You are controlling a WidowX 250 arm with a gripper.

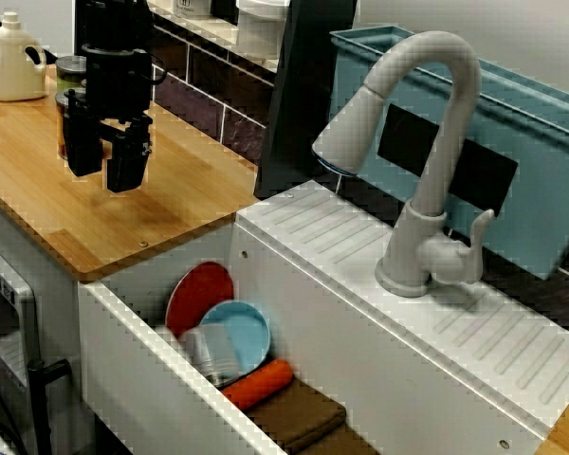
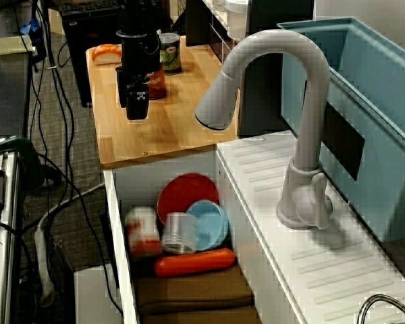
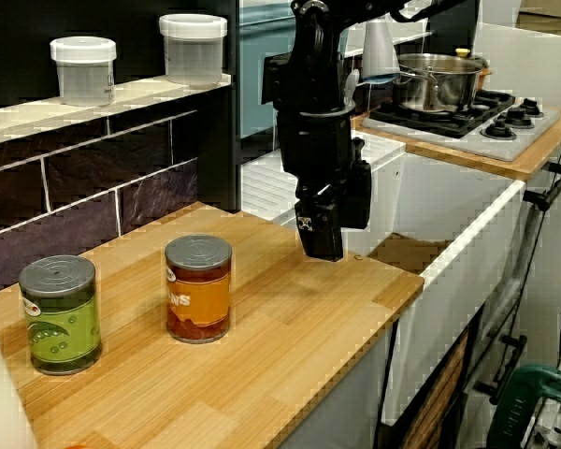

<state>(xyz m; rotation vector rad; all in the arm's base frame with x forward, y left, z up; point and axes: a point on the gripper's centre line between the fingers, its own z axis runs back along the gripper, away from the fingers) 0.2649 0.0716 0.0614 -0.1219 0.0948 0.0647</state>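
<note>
My black gripper (image 1: 104, 178) hangs a little above the wooden counter (image 1: 180, 204), open, with nothing between its fingers. In the counter-level view the gripper (image 3: 335, 236) is near the counter's edge by the sink. An orange-labelled can (image 3: 198, 288) stands on the wood to its left, and a green-labelled can (image 3: 60, 313) stands further left. From above the sink, the gripper (image 2: 133, 111) partly hides the orange can (image 2: 156, 82), with the green can (image 2: 169, 52) behind. Nothing touches the gripper.
The white sink (image 1: 161, 379) holds a red plate (image 1: 199, 296), blue bowl (image 1: 245, 332), clear cup (image 1: 211, 353), orange carrot-like piece (image 1: 257, 384) and brown cloth (image 1: 299, 417). A grey faucet (image 1: 427, 142), blue bin (image 1: 541, 161) and white bottle (image 1: 16, 62) stand around.
</note>
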